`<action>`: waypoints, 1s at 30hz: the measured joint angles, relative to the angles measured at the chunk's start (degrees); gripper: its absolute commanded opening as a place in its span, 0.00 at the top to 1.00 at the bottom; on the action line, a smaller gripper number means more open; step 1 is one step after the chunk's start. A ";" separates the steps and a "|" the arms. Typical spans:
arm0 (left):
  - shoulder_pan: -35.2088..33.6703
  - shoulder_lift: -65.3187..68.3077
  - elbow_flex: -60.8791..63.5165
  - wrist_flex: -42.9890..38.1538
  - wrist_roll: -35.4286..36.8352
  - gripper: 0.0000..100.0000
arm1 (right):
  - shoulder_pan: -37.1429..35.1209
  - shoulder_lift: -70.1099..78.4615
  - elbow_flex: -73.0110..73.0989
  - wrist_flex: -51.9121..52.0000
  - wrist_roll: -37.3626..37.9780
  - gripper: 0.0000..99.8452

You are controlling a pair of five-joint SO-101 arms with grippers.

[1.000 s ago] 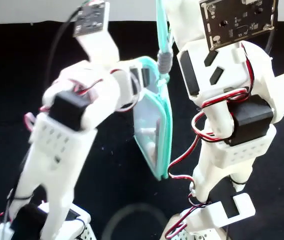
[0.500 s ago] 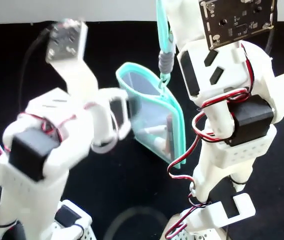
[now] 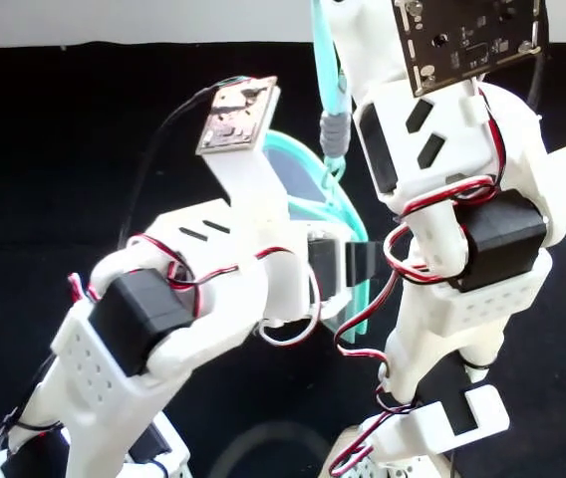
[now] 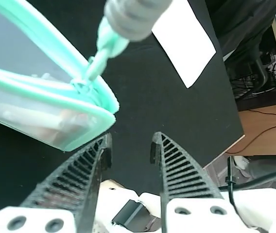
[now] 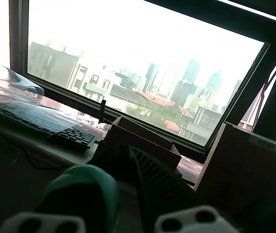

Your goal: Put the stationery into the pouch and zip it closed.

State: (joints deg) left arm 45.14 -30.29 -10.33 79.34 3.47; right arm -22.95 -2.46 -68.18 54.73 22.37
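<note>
**Black surface, hanging pouch**

Black surface lies under two white arms. On the left we see the left arm. The left end effector is partly open and holds nothing. Its tips sit just beside a corner of the pouch. This green see-through pouch hangs in the air from a green strap with a grey bead. We see blurry things inside it. On the right, the right end effector is closed on the strap. White paper lies on the surface.
</note>
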 measured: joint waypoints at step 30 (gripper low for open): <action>-3.16 0.26 15.21 -6.77 1.05 0.85 | -0.79 -0.35 0.00 2.55 0.00 0.99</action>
State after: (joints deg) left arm 41.98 -30.02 4.88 72.57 4.53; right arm -23.74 -2.81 -68.18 57.27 22.37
